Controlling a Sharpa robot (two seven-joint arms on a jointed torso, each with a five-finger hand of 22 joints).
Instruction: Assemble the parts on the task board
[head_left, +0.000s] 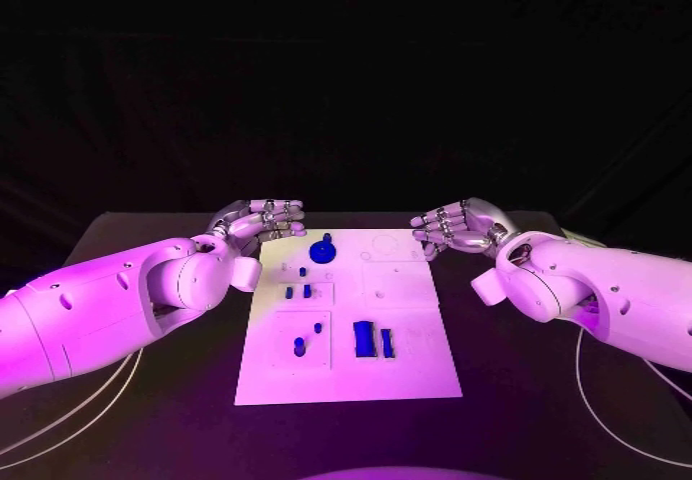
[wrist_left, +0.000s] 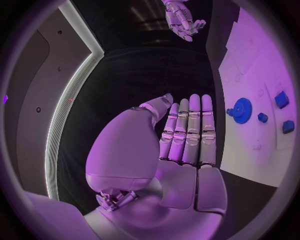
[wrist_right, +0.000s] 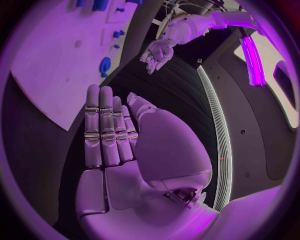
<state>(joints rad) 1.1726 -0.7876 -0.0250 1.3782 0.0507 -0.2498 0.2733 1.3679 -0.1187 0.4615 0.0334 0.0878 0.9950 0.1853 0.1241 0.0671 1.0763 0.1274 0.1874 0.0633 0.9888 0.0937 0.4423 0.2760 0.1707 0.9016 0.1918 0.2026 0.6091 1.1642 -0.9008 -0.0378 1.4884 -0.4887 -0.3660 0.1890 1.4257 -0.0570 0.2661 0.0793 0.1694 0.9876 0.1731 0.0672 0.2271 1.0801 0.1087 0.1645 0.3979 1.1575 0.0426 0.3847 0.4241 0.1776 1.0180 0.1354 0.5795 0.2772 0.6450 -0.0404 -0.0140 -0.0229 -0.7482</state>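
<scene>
My left hand (head_left: 261, 220) hung just off the far left corner of the board (head_left: 411, 345), fingers straight and side by side, holding nothing. My right hand (head_left: 456, 227) hung off the far right corner, likewise flat and holding nothing; both stood clear of the table (head_left: 159, 420).

Risks, as I judged them. The pieces were small and sat close together, so a hand coming down broad could knock a neighbour while closing on one. The board lay loose-looking on the table; a sideways push might slide it. I could not tell whether it was fastened.

Board, left to right. On the left half: a round gear (head_left: 322, 251) at the far end, standing in its recess or on a peg, which one I could not tell. Nearer, two small blocks (head_left: 297, 293) in a square outline. Nearer again, two small pegs (head_left: 307, 338) in another outline. Toward the middle, two long bars (head_left: 372, 340) stood side by side. The right half showed faint outlines with no blue in them.

Whether these pieces were seated or waiting, I could not settle.
</scene>
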